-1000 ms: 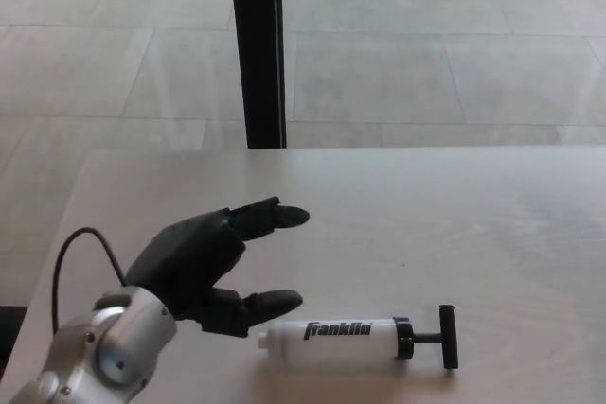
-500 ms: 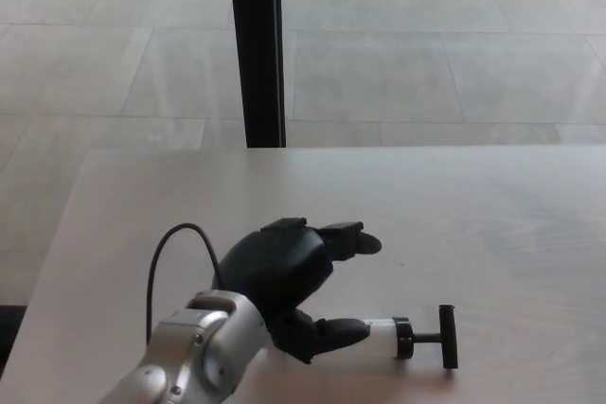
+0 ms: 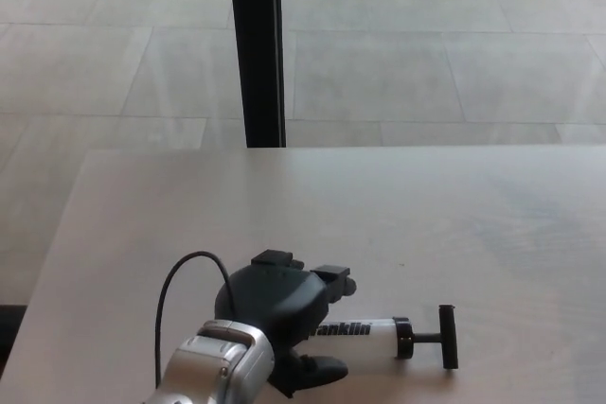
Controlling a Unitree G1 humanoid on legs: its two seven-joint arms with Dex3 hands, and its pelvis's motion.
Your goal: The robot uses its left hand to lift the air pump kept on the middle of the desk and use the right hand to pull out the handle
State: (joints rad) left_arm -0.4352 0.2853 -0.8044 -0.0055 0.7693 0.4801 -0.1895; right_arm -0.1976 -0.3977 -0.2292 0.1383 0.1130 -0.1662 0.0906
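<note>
Spanning the lower half of the head view, the pale wooden desk [image 3: 492, 224] carries everything, with a tiled floor [image 3: 426, 44] and a black post [image 3: 256, 44] beyond its far edge. The left hand [image 3: 284, 314] sits over the left end of the Franklin air pump [image 3: 365, 336], fingers above and thumb below the white barrel; whether they grip it, I cannot tell. The pump lies flat near the desk's front edge, its black T-handle [image 3: 447, 336] pointing right, uncovered. A thin black cable [image 3: 180, 276] loops behind the wrist.
</note>
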